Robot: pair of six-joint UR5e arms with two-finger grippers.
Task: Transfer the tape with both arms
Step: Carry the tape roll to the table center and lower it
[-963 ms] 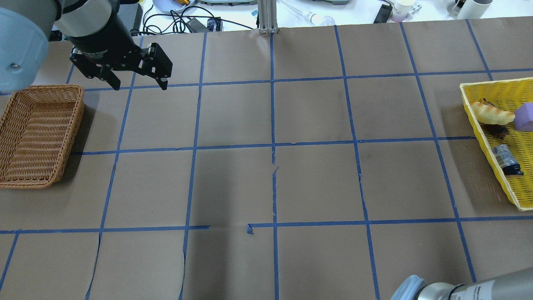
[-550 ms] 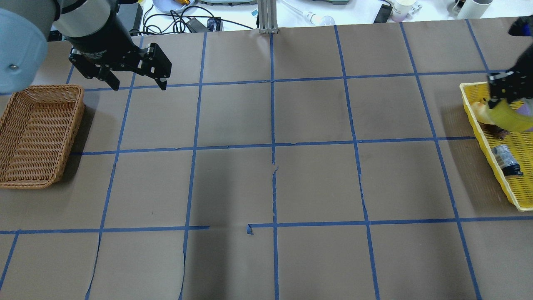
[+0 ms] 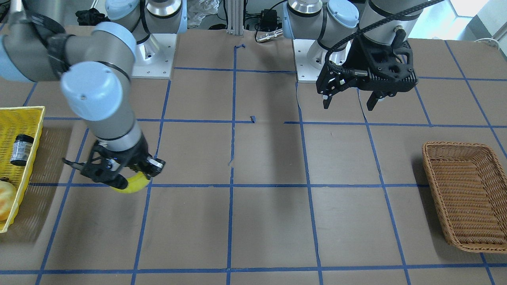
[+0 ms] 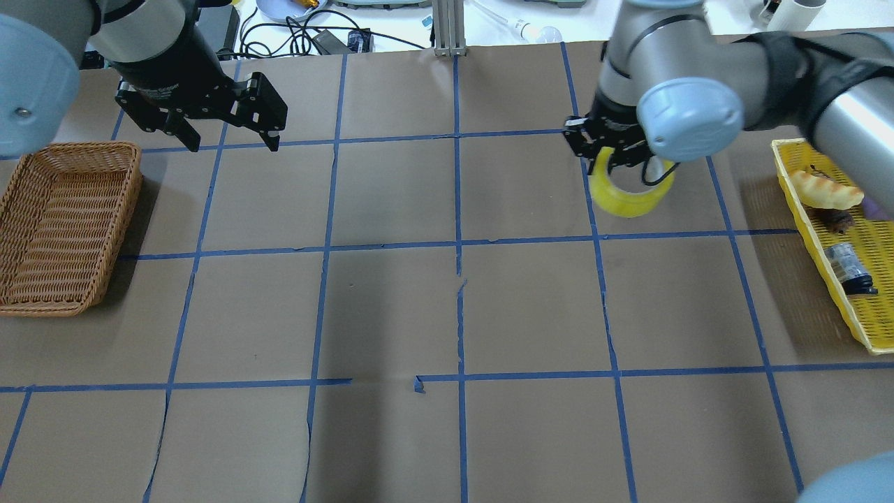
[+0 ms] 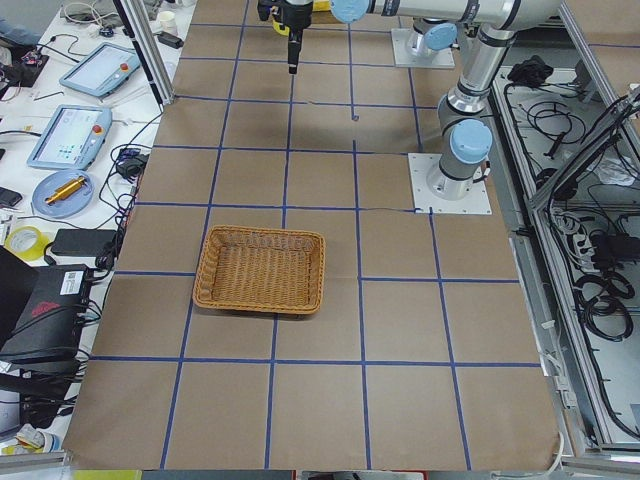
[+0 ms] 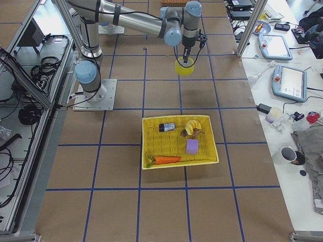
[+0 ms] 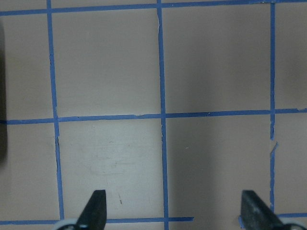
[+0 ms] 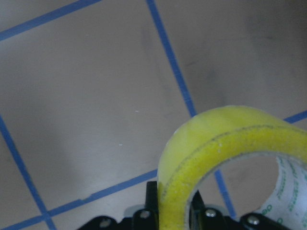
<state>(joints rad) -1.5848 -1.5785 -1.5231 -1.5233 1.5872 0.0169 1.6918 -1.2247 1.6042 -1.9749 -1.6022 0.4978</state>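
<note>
The right arm (image 4: 726,66) has swung in from the yellow basket (image 4: 853,318), where its tool was a moment ago, and now reaches across the far right part of the tabletop (image 4: 391,307). The right tool (image 4: 609,155) carries the tape (image 4: 632,199) out of that basket. It is pinching the roll's wall, with one finger inside the core and one outside. The yellow roll hangs below the tool over a grid square beside the yellow basket, just above a blue tape line (image 4: 531,241). The left tool (image 4: 234,140) has not shifted. Its fingers are spread wide, and it hovers over the far left squares, near the far corner of the wicker basket (image 4: 119,150).

The yellow basket sits at the tabletop's right end and holds a croissant-shaped piece (image 4: 824,190), a small dark jar (image 4: 848,269), a carrot (image 6: 164,160) and a purple block (image 6: 192,146). The wicker basket lies at the left end, well apart from the roll.

Between the two tools stretches brown paper crossed by blue lines, torn in places near the middle. Along the far edge stands an aluminium post (image 4: 449,28), with cables (image 4: 300,35) and bench items behind it. The right arm's wrist joint (image 4: 688,119) sits just above the roll in the overhead view and covers part of the tool.
</note>
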